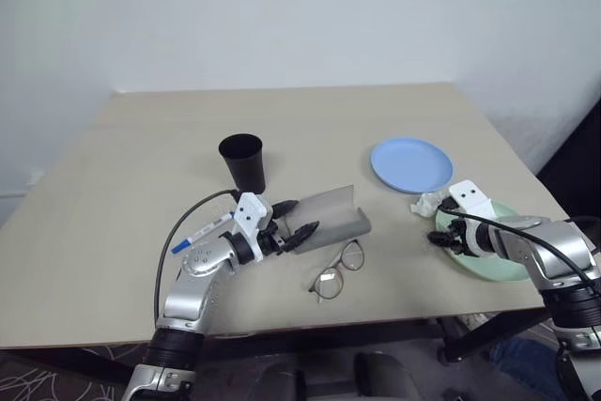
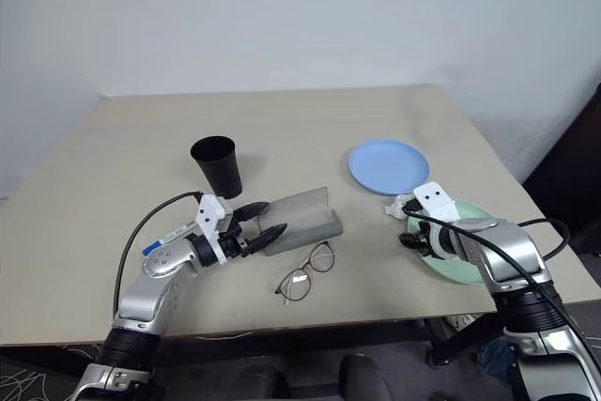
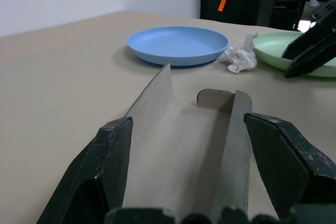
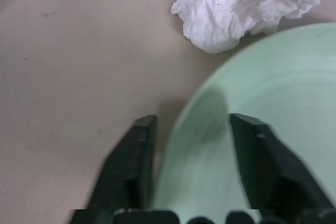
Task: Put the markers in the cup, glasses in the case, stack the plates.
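Beige, matte tabletop (image 1: 122, 166) carrying everything. Black tapered plastic cup (image 1: 243, 162) upright toward the far left of centre. Grey rectangular fabric-textured case (image 1: 331, 216) lying open just in front and right of the cup, hollow facing up. Left gripper (image 1: 294, 218) level at the near end of the case, two black fingers (image 3: 102, 174) spread wide with the open trough between them in the wrist view, nothing pinched. Slim white marker with a blue cap (image 1: 200, 233) lying on the table just beside the left forearm, blue end toward the near-left. Thin dark wire-framed round glasses (image 1: 338, 269) resting on the table just in front of the case, apart from it.

Light blue round shallow plate (image 1: 411, 163) flat on the right half of the table. Crumpled white tissue (image 1: 428, 203) between the blue plate and the mint green round plate (image 1: 496, 264), which sits near the right front edge. Right gripper (image 1: 449, 235) angled downward at the green plate's left rim, one finger (image 4: 128, 169) outside over the table, the other over the plate's inside, rim between them; partly closed, cannot tell whether the rim is actually clamped. Plates apart, not stacked.
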